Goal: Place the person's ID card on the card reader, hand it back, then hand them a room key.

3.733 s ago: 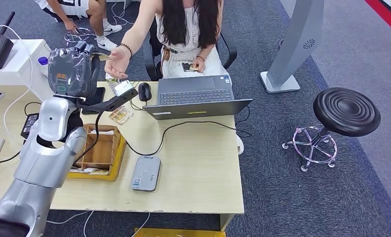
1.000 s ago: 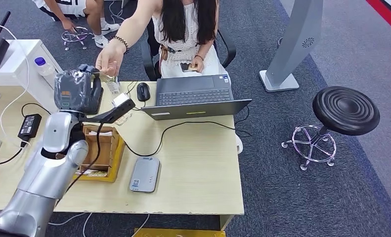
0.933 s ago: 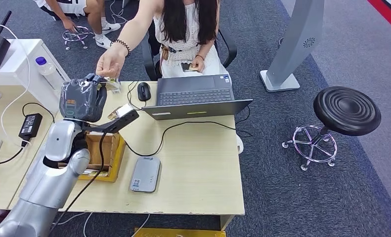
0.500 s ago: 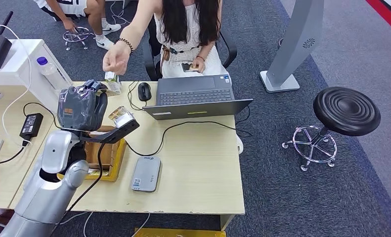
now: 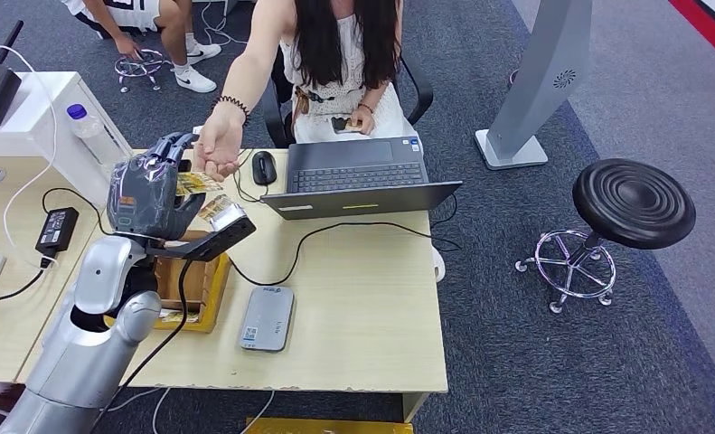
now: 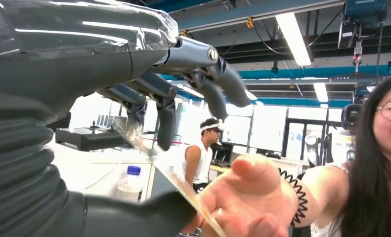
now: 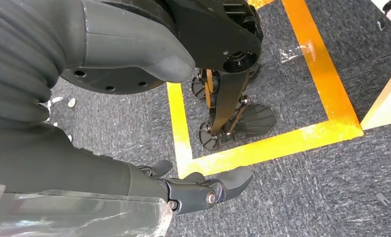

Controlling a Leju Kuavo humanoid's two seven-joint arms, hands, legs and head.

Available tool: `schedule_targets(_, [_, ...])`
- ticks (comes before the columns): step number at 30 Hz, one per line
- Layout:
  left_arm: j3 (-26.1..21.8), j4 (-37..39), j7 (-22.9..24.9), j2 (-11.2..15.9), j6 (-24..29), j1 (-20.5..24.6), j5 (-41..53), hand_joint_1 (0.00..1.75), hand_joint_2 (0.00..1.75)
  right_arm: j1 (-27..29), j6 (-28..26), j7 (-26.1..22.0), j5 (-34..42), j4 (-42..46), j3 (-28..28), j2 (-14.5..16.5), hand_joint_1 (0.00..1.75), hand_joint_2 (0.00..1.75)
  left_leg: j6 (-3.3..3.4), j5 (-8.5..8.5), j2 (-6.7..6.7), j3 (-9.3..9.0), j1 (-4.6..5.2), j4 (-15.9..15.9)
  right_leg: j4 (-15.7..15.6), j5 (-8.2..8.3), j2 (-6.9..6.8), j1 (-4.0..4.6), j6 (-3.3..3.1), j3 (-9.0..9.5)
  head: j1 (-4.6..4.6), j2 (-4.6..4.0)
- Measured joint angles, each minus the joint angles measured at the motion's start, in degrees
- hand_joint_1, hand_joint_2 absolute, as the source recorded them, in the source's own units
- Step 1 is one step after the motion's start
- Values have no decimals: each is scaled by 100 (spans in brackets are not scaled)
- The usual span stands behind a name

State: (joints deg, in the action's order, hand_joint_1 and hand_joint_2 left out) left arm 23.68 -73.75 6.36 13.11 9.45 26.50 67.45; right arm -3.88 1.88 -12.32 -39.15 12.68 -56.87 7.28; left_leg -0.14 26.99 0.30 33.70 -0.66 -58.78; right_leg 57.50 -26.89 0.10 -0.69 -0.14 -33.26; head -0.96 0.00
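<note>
Left hand (image 5: 155,185), wrapped in clear plastic, is open around a thin yellowish ID card (image 5: 193,183) above the wooden desk (image 5: 362,298); the person's outstretched hand (image 5: 216,152) touches the card.

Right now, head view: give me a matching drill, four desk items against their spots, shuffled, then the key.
Items:
1. card reader
2. mouse
3. water bottle
4. wooden tray

Places:
A. on the desk beside the white unit
B. just left of the laptop
C. near the desk's front edge
D. under the left arm, left of the reader

Pairs: 1-C, 2-B, 3-A, 4-D
</note>
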Motion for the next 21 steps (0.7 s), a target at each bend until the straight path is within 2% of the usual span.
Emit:
schedule_targets(8, [0,6,0,-8,7,32,-48,0,175,0,1,5,-6,0,0,0,0,175,0,0,0,0,0,-1,0,0,0,0,0,-1,0,0])
schedule_targets(21, [1,222,0,-173,51,230,-94,0,175,-2,-13,15,-27,0,-24,0,0,175,0,0,1,-1,0,-2,0,1,1,0,-1,-1,-1,0])
